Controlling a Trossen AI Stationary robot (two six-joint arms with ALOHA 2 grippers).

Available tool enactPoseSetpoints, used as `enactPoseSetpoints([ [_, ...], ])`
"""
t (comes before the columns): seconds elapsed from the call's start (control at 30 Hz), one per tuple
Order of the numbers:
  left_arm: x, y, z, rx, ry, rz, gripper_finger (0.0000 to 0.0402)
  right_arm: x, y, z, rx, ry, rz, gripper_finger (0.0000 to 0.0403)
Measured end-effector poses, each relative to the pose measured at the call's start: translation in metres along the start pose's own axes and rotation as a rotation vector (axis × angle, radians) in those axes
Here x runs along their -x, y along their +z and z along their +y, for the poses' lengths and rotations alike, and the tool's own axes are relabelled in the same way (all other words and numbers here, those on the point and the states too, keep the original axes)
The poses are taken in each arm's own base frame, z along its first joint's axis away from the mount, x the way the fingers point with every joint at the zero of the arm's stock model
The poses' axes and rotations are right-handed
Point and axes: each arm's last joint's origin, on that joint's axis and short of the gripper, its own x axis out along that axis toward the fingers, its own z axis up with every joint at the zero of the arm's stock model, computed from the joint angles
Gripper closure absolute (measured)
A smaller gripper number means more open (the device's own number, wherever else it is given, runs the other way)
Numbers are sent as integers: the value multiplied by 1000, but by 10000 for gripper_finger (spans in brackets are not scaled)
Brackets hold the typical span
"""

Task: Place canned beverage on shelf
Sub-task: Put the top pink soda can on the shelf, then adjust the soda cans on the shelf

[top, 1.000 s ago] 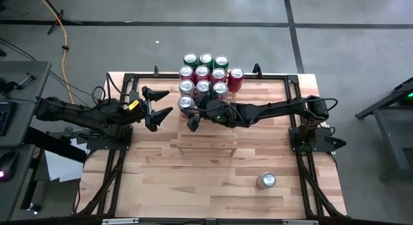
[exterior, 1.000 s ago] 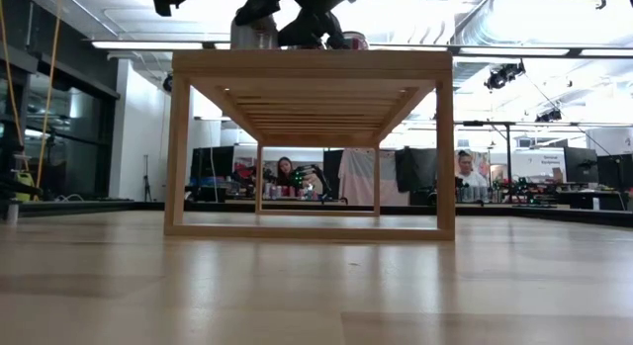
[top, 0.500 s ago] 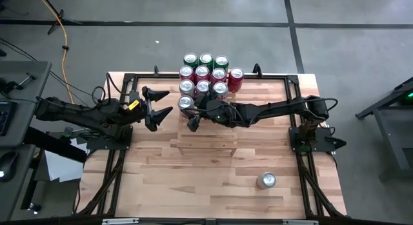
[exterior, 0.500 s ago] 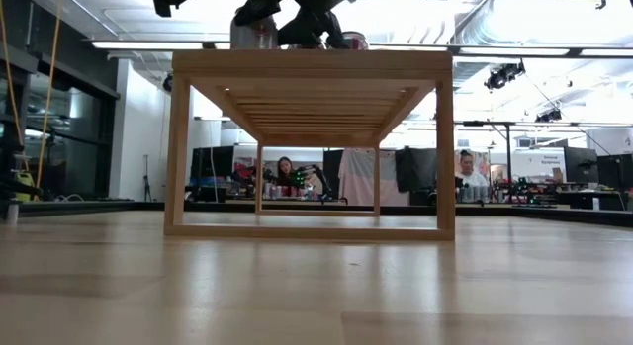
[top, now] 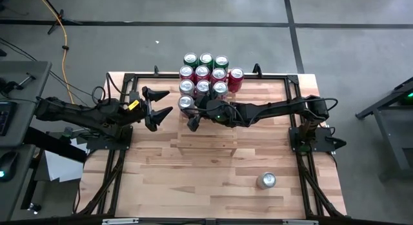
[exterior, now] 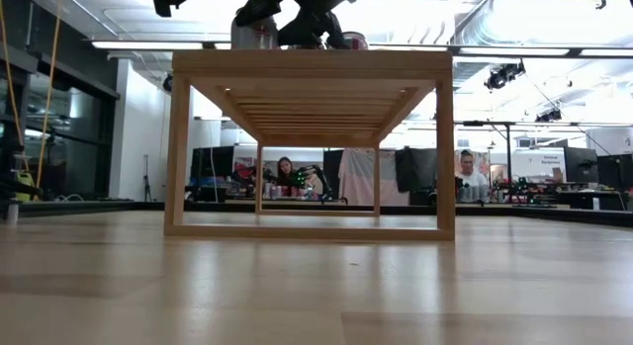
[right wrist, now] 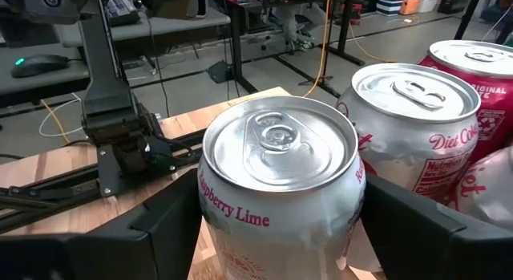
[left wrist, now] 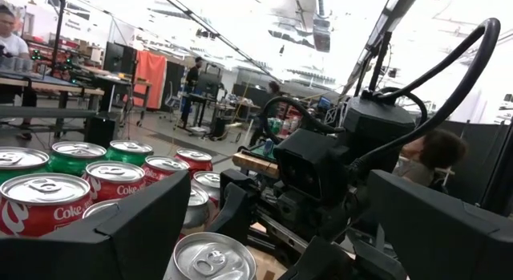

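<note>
The wooden table carries the shelf, a light slatted rack on short legs, seen from the low view with cans and both arms above its top. On the shelf stands a block of cans: green cans in the back row, red cans ahead of them, and silver cans nearest the grippers.

The right gripper reaches across the shelf, and its jaws stand apart on either side of a silver lime-flavoured can, which sits upright between them at the corner of the block; whether the fingers actually press the can cannot be told. Just beyond that can is a Diet Coke can.

The left gripper hovers beside the right gripper, jaws spread wide and empty, facing the cans.

Well away from both grippers, a lone silver can stands on the table.
</note>
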Motion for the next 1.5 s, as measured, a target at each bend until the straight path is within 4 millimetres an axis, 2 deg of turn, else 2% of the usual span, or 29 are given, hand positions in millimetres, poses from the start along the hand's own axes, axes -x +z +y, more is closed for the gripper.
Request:
enactPoseSetpoints([
  [0.43, 0, 0, 0, 0, 0, 0, 30, 0, 0, 0, 5, 0, 1, 115],
  [0.73, 0, 0, 0, 0, 0, -1, 30, 0, -2, -3, 25, -79, 5, 32],
  [0.87, 0, 0, 0, 0, 0, -1, 30, 2, -1, -3, 23, -72, 3, 7],
  [1.37, 0, 0, 0, 0, 0, 0, 30, 7, 6, -3, 8, -6, -5, 6],
  [1.5, 0, 0, 0, 0, 0, 0, 30, 10, 7, -1, 71, 2, -1, 6],
])
